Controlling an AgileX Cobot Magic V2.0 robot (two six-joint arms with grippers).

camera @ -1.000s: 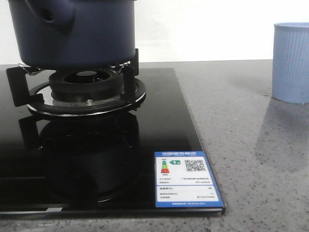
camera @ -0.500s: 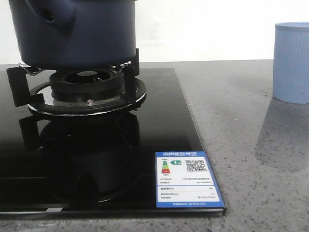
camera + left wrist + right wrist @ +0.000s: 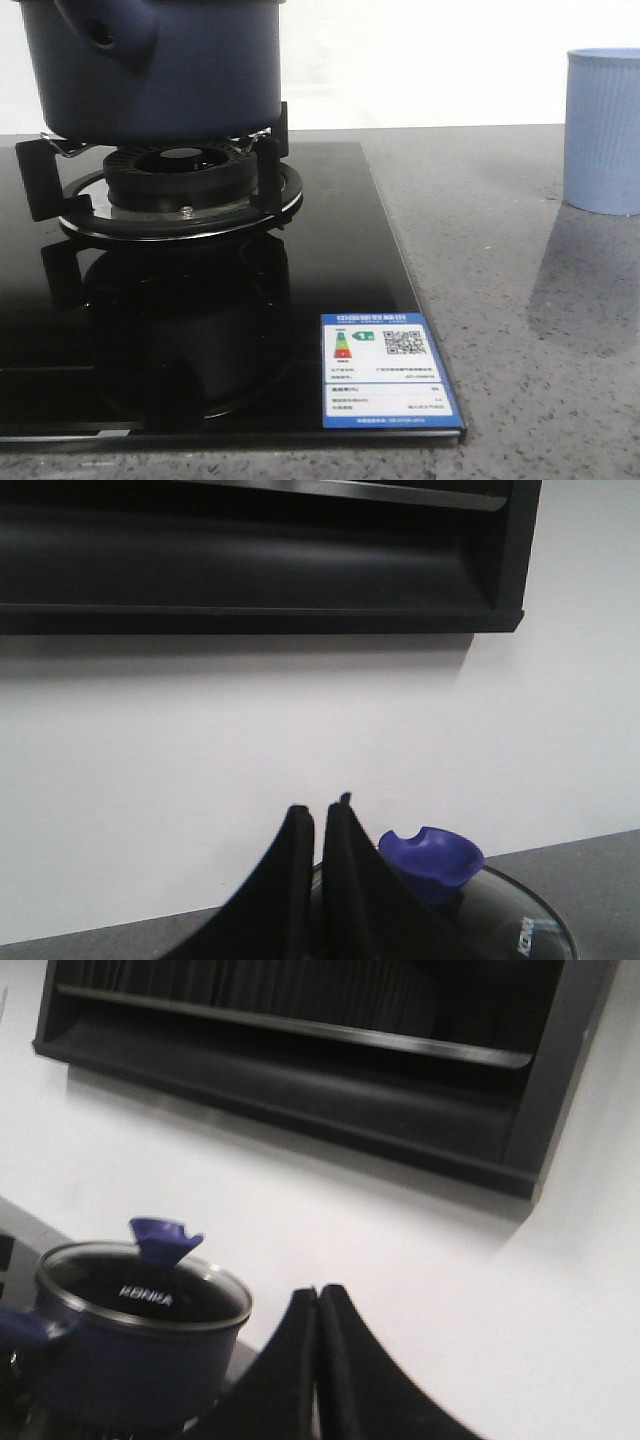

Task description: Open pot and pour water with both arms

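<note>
Black glass hob [image 3: 330, 250], energy label [image 3: 388, 372] nearest me | navy pot [image 3: 160, 65] on its burner [image 3: 180, 190], glass lid [image 3: 150, 1295] on | ribbed cup [image 3: 603, 130] right of hob | left gripper [image 3: 318, 825] and right gripper [image 3: 318, 1300] pinched closed, empty | risk: I misjudge the lid knob [image 3: 432, 860] and skid the lid.

A dark navy-blue round pot [image 3: 150, 70] with smooth matt walls stands on black metal burner supports [image 3: 175, 190]. Beneath lies a glossy black glass hob [image 3: 330, 260] that mirrors the burner, set in a speckled grey stone-like counter [image 3: 500, 300]. A light blue ribbed cup [image 3: 603, 130] looks matt. The pot's clear glass lid [image 3: 140, 1295] has a metal rim.
</note>
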